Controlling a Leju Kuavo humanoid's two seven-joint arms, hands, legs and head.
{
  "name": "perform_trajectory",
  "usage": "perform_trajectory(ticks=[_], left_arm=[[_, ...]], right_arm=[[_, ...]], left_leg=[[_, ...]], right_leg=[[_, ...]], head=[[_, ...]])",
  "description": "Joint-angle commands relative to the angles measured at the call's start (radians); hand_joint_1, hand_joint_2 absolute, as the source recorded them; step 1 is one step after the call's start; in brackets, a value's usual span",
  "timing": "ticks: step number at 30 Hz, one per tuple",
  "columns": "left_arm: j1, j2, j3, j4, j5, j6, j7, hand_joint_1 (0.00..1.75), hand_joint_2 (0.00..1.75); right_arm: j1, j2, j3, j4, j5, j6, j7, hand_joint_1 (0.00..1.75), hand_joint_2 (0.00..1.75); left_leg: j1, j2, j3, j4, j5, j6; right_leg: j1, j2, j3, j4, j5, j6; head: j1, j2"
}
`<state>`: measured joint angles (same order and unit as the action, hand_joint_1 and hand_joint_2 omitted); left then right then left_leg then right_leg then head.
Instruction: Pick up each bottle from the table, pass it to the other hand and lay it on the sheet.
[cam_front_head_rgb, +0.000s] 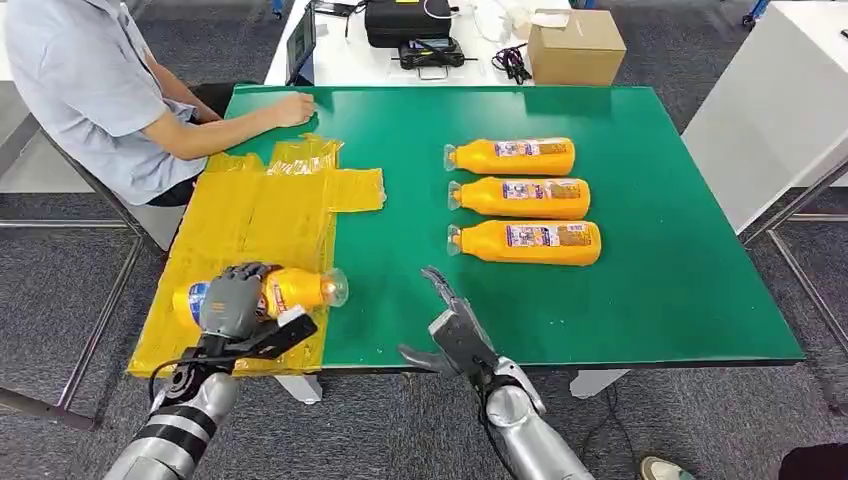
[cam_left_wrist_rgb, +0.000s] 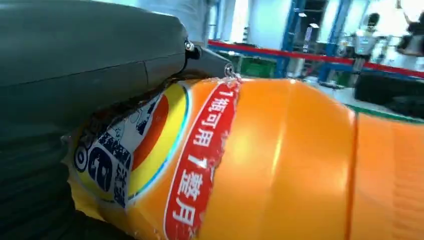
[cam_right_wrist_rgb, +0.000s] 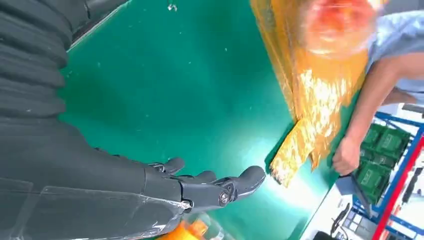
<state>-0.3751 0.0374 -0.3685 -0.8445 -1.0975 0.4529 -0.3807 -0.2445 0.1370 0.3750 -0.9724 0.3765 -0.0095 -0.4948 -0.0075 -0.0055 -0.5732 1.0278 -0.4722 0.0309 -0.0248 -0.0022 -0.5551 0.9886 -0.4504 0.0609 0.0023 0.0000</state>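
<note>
Fingers of the left hand (cam_front_head_rgb: 232, 300) are wrapped over the top of an orange plastic bottle with a blue, red and yellow label (cam_front_head_rgb: 285, 292); the left wrist view shows the palm hard against the label, so the grip looks firm. That bottle's long axis runs sideways across the fingers, clear cap end pointing toward the right hand (cam_front_head_rgb: 447, 325), base toward the counter's outer edge. Directly under it is the crinkled yellow plastic sheet (cam_front_head_rgb: 250, 215); can't tell whether the bottle is touching the sheet or just above it.

Right hand is empty, fingers spread and pointing out over the green counter (cam_front_head_rgb: 650, 240), just beside the bottle's cap end but apart from it.

Judgement: handover done, left hand needs only to lower and let go, bottle lands lengthwise on the sheet's near end.

Next pick: three more orange bottles (cam_front_head_rgb: 525, 198) lie in a row ahead of the right fingers, clearly nearer that hand, caps toward the sheet.
</note>
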Motion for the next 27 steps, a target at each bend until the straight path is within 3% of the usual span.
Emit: perform_trajectory(ticks=[1,3,6,18,19,20,21,23,27], left_arm=[[-0.092,0.034,-0.074,0.227,0.037,-0.109,-0.046,1.52,1.75],[-0.097,0.034,-0.081,0.244,0.045,-0.146,-0.049,1.52,1.75],[-0.098,0.045,-0.109,0.269,0.024,-0.158,-0.044,1.38,1.75],[-0.097,0.046,-0.108,0.271,0.025,-0.158,-0.043,1.38,1.75],[-0.100,0.044,-0.109,0.275,0.027,-0.167,-0.042,0.86,1.75],[-0.104,0.045,-0.119,0.286,0.021,-0.178,-0.034,0.17,1.75],[-0.104,0.046,-0.126,0.293,0.019,-0.190,-0.035,0.19,1.75],[-0.109,0.046,-0.129,0.310,0.023,-0.215,-0.030,0.02,1.75],[-0.118,0.042,-0.132,0.329,0.040,-0.268,-0.026,0.00,1.75]], right_arm=[[-0.065,0.004,0.024,0.093,0.000,0.010,-0.005,0.00,1.75],[-0.065,0.010,0.030,0.107,-0.002,0.014,-0.007,0.00,1.75],[-0.068,0.014,0.033,0.129,-0.006,0.013,-0.015,0.00,1.75],[-0.068,0.013,0.033,0.129,-0.006,0.013,-0.016,0.00,1.75],[-0.070,0.013,0.032,0.131,-0.006,0.013,-0.017,0.00,1.75],[-0.070,0.012,0.031,0.132,-0.008,0.013,-0.018,0.00,1.75],[-0.071,0.011,0.031,0.133,-0.008,0.014,-0.018,0.00,1.75],[-0.073,0.011,0.031,0.136,-0.008,0.014,-0.018,0.00,1.75],[-0.077,0.010,0.028,0.142,-0.010,0.012,-0.021,0.00,1.75]], left_leg=[[0.002,0.002,0.002,-0.001,0.001,-0.003],[0.002,0.002,0.002,-0.001,0.001,-0.002],[0.003,0.002,0.005,-0.002,0.002,-0.004],[0.001,0.000,0.011,-0.002,0.004,-0.001],[0.002,0.001,0.010,-0.002,0.004,-0.001],[0.001,0.000,0.011,-0.002,0.004,-0.001],[0.002,0.001,0.009,-0.002,0.005,-0.002],[0.001,0.000,0.011,-0.002,0.004,-0.001],[0.001,0.001,0.011,-0.002,0.004,-0.001]], right_leg=[[0.003,0.002,0.002,-0.001,0.002,-0.004],[0.002,0.002,0.002,-0.001,0.001,-0.003],[0.003,0.001,0.005,-0.003,0.003,-0.005],[0.001,0.000,0.011,-0.001,0.003,-0.005],[0.002,0.001,0.011,-0.001,0.004,-0.006],[0.001,0.000,0.011,-0.001,0.003,-0.005],[0.003,0.001,0.010,-0.002,0.005,-0.007],[0.001,0.000,0.011,-0.001,0.004,-0.005],[0.002,0.001,0.012,-0.002,0.004,-0.005]], head=[[0.000,0.000],[0.000,0.000],[-0.001,0.000],[0.000,0.000],[0.000,0.000],[0.000,0.000],[0.000,0.000],[0.000,0.000],[-0.001,0.000]])
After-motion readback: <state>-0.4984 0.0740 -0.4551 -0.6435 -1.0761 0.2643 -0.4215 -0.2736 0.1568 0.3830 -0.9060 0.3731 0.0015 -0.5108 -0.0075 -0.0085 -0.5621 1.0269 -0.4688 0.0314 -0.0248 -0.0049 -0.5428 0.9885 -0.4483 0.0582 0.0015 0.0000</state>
